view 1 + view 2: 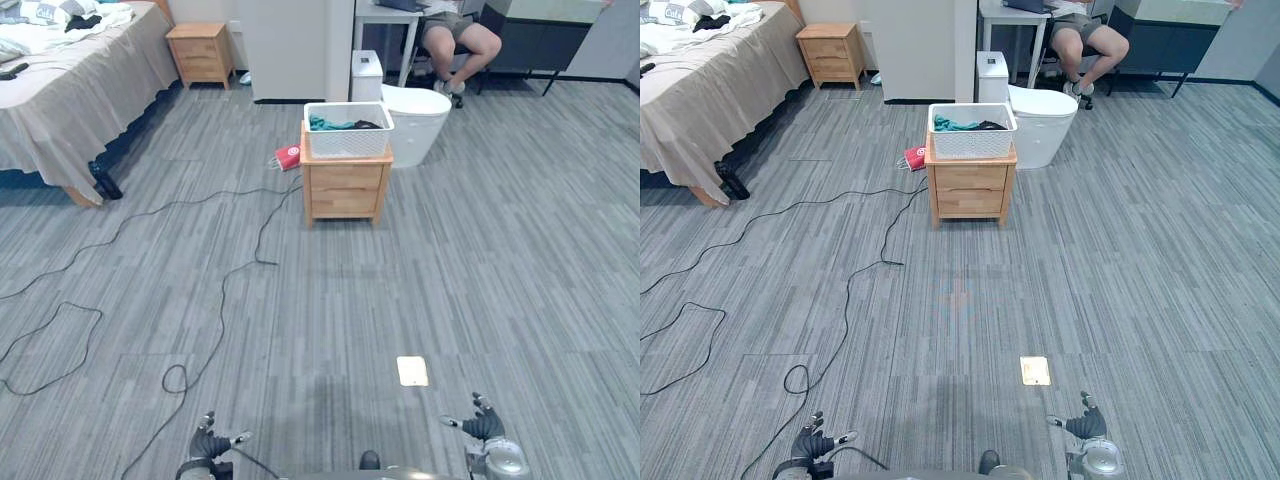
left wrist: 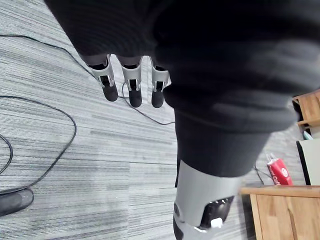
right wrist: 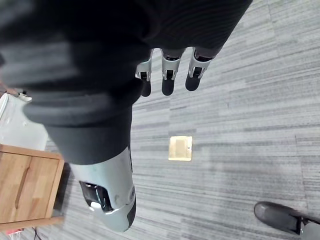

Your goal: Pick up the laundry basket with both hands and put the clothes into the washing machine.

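Hands are hanging low at the near edge of the head views, well apart from each other; the left hand (image 1: 208, 441) is holding its fingers (image 2: 132, 85) straight and relaxed over the grey carpet (image 1: 450, 260), gripping and touching nothing; the right hand (image 1: 484, 424) is likewise hanging open and empty, its fingers (image 3: 169, 77) pointing loosely above the floor, near a small pale floor plate (image 1: 412, 371); the white laundry basket (image 1: 348, 130) is sitting on top of a wooden bedside cabinet (image 1: 345, 188), well ahead of both hands across the carpet; clothes (image 1: 328, 124), teal and dark, are lying inside it; a white toilet is standing just behind the cabinet to its right, with a white box (image 1: 367, 75) as its tank; a red item (image 1: 289, 157) is lying on the floor at the cabinet's left; a bed (image 1: 70, 100) is standing at the far left with a second wooden cabinet (image 1: 200, 52) near its head; a person (image 1: 455, 40) is sitting on a chair at the far side.
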